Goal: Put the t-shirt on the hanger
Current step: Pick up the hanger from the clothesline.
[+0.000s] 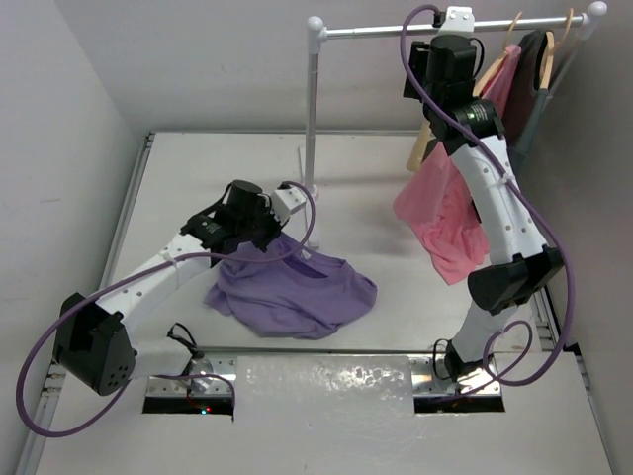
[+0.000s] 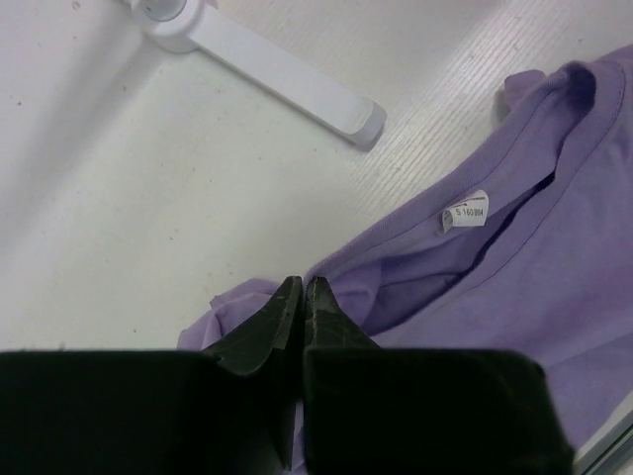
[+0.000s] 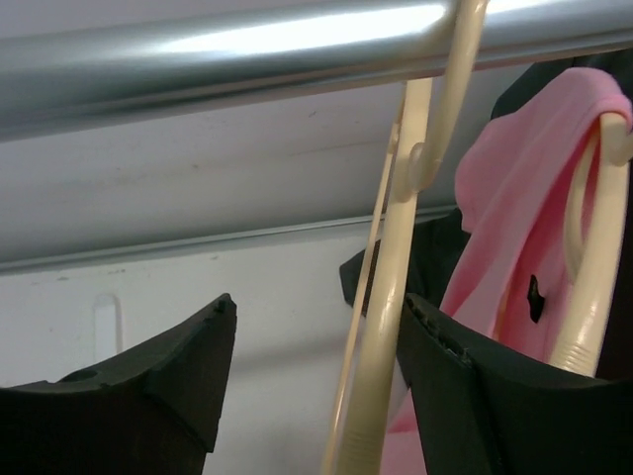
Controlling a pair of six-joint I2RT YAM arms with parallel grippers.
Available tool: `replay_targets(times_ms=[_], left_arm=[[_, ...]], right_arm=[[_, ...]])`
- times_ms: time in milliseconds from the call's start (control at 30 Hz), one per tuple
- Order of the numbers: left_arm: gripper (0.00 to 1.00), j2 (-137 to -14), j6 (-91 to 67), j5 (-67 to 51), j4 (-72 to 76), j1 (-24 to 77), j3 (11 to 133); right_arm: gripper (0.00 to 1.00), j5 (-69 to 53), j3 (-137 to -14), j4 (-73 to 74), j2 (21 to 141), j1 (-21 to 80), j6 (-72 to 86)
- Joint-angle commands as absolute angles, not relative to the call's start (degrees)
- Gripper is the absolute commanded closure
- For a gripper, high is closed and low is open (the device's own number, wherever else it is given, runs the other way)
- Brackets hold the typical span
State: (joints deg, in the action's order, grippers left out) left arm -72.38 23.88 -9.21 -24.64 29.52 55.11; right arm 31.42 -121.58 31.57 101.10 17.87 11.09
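The lavender t-shirt (image 1: 297, 292) lies crumpled on the white table; in the left wrist view (image 2: 554, 267) its collar and size tag face up. My left gripper (image 1: 269, 236) (image 2: 303, 287) is shut on the t-shirt's collar edge, and the cloth rises toward it. My right gripper (image 1: 450, 45) (image 3: 319, 302) is open, raised to the rail. The tan hanger (image 3: 391, 327) hangs from the rail by its hook, between the jaws and against the right finger. Its lower arm end shows in the top view (image 1: 420, 150).
The clothes rack's rail (image 1: 396, 30) (image 3: 247, 49) rests on a white post (image 1: 313, 109) with a foot (image 2: 287, 84) near the t-shirt. A pink garment (image 1: 445, 218) (image 3: 504, 198) and a dark grey garment (image 1: 534, 74) hang on their own hangers to the right.
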Motion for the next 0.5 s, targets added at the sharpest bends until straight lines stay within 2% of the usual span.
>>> replay_targets(times_ms=[0, 200, 367, 467], left_arm=[[1.00, -70.4, 23.5, -9.7, -21.9, 29.1, 54.5], [1.00, -69.9, 23.1, -9.6, -21.6, 29.0, 53.9], [1.00, -69.9, 23.2, -9.3, -21.4, 29.0, 53.7], [1.00, -69.7, 23.2, -9.3, -21.4, 29.0, 53.4]], right_arm=[[0.38, 29.4, -121.3, 30.2, 102.3, 17.7, 12.5], [0.51, 28.8, -120.1, 30.2, 102.3, 17.5, 13.3], [0.52, 28.7, -118.3, 30.1, 102.4, 16.8, 14.4], [0.58, 28.6, -117.9, 29.9, 102.3, 16.7, 14.6]])
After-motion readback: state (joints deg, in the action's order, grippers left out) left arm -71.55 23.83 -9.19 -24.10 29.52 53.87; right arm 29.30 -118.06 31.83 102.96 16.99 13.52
